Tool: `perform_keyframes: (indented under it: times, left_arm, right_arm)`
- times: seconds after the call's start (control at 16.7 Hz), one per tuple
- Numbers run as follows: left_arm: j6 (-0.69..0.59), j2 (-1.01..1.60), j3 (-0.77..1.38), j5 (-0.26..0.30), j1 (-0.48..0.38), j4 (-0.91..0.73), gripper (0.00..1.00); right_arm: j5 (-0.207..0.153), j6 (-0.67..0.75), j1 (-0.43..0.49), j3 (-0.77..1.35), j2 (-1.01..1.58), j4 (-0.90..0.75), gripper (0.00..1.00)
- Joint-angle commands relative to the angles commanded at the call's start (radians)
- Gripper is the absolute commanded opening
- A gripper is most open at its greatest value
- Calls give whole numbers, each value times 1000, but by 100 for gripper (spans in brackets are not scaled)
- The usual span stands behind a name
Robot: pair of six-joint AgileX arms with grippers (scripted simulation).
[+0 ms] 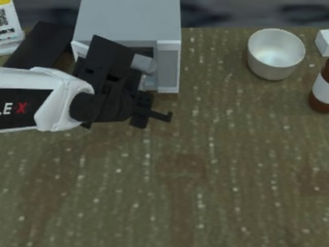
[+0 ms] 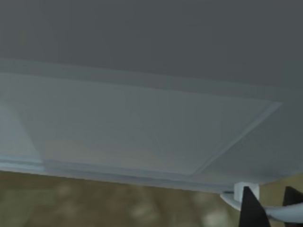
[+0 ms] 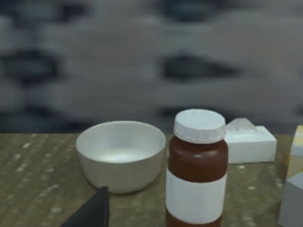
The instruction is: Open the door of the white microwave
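Up close, left gripper (image 2: pixel 271 208) at the front of the white microwave (image 1: pixel 128 23), dark fingertips (image 2: pixel 249 210) set on either side of the pale grey handle (image 2: pixel 229 198), closed about it as far as the left wrist view shows. Door (image 2: pixel 142 127) filling nearly all of that view, grey translucent window inside a pale frame, with the handle at its edge. From above, microwave standing at the far side of the table (image 1: pixel 216 180), left of centre, its front facing the near edge; door largely hidden beneath the black wrist of the left arm (image 1: pixel 41 100), which reaches in from the left side. Whether the door sits flush or slightly ajar: cannot tell. Light control panel (image 1: pixel 169 67) showing at the right end of the front, just beside the handle. Black box (image 1: pixel 38 43) lying just left of the microwave, touching or nearly touching it. Well apart on the right side, white bowl (image 1: pixel 276 51), upright brown bottle (image 3: pixel 196 175) with white cap and white label just beside it, and a white tissue box (image 3: pixel 251 142) behind the bottle. Right gripper (image 3: pixel 90 213) parked off to the right, out of the top view, facing bowl and bottle; only a dark sliver of it visible in its own wrist view, so spread or pressed together cannot be told.
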Motion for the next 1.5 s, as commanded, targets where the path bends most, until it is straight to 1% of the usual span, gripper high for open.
perform_keyframes:
  times: [0.18,0.3,0.66,1.5]
  left_arm:
    - [0,0,0,0,0,0,0]
    - [-2,1,0,10,-6,-1,0]
    - [64,-31,-39,55,25,8,0]
    - [64,-31,-39,55,25,8,0]
  right_arm:
    - [0,0,0,0,0,0,100]
    - [0,0,0,0,0,0,100]
    - [0,0,0,0,0,0,100]
    - [0,0,0,0,0,0,100]
